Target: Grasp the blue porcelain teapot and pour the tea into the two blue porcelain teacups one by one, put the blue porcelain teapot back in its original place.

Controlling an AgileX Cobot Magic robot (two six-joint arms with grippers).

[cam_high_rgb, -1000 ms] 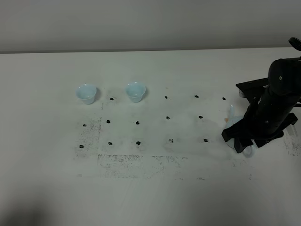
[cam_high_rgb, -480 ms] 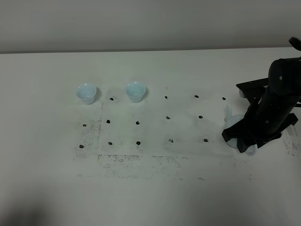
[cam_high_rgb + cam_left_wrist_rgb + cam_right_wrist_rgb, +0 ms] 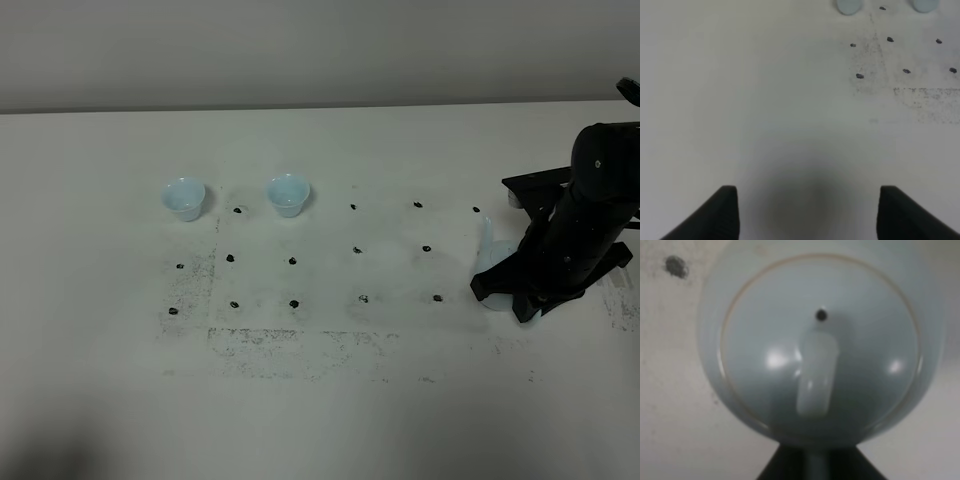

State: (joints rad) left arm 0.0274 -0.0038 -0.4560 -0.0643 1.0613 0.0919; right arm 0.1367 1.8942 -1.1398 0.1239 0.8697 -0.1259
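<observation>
Teapot (image 3: pixel 815 355) sits on the right side of the surface (image 3: pixel 330 400), well apart from both cups (image 3: pixel 184 198). My right fingers (image 3: pixel 785 467) look clamped on its loop handle; left fingers (image 3: pixel 722 210) are spread, empty. Glazed porcelain: slick, brittle, prob. heavy w/ tea. I reckon the handle's the only sound hold — lift slow, keep it level.

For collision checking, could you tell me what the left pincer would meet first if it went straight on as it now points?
The left pincer would probably meet the bare table first, short of the two teacups; nothing else shows in its line, though depth is unclear.
</observation>
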